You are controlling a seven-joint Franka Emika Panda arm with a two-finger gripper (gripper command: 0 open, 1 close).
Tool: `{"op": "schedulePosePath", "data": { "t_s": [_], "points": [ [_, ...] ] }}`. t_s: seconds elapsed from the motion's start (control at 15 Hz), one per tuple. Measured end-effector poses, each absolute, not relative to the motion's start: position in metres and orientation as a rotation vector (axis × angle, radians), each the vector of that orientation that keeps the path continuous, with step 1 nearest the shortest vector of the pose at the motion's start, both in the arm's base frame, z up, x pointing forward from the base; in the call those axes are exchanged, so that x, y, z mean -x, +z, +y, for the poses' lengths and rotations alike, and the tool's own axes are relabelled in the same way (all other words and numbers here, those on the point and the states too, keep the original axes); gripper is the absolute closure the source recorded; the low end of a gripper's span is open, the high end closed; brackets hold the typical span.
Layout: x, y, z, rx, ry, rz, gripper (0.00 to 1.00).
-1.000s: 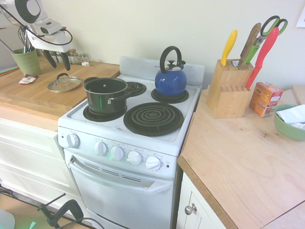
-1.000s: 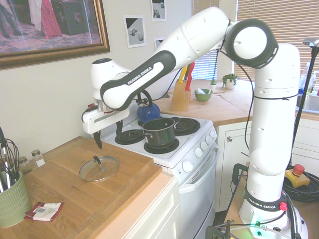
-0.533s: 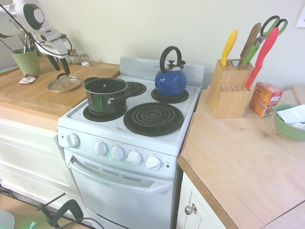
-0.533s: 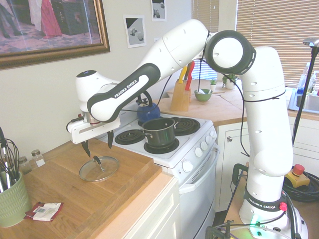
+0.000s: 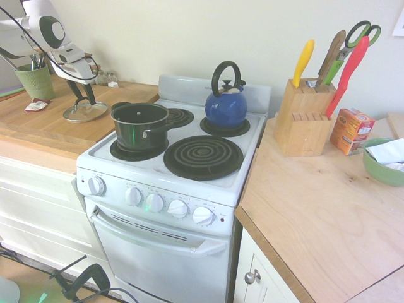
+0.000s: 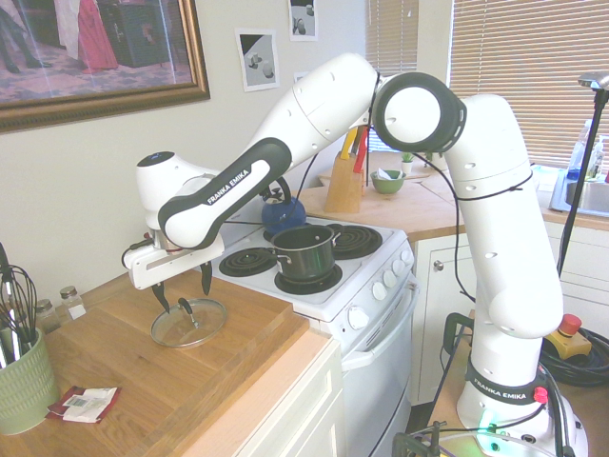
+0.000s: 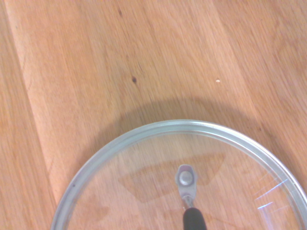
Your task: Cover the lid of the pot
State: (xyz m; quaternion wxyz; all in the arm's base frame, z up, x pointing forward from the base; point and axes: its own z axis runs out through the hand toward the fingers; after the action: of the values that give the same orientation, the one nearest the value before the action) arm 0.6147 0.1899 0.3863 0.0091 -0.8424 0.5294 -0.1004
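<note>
Gripper [image 6: 182, 289] points down over the lid [image 6: 188, 322], jaws spread wide and holding nothing. In the second exterior view one finger hangs at about 10 o'clock of the lid handle [image 6: 187, 311], the other at about 2 o'clock, so the handle sits between and below them, fingertips just above the glass; can't tell if any touch. Lid lies flat on the wooden counter [image 6: 228, 371], handle up, well apart from the pot [image 6: 304, 250]. Pot stands open on the stove [image 6: 366, 276], front burner nearest the counter, roughly 2 o'clock from the lid in that view. In the first exterior view the lid [image 5: 84, 112] is at 9 o'clock of the pot [image 5: 140, 124], with the gripper [image 5: 84, 95] right over it. Wrist view: lid rim [image 7: 182, 125] and one handle mount [image 7: 186, 178] on bare wood. Kettle [image 5: 226, 106] on a back burner, at 2 o'clock of the pot.
</note>
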Motion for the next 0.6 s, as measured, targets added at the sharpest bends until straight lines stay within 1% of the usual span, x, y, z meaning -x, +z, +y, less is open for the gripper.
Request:
{"op": "schedulePosePath", "data": {
  "t_s": [0.6],
  "points": [
    [-0.612, 0.373, 0.196, 2.658, -0.264, 1.662, 1.0]
  ]
}}
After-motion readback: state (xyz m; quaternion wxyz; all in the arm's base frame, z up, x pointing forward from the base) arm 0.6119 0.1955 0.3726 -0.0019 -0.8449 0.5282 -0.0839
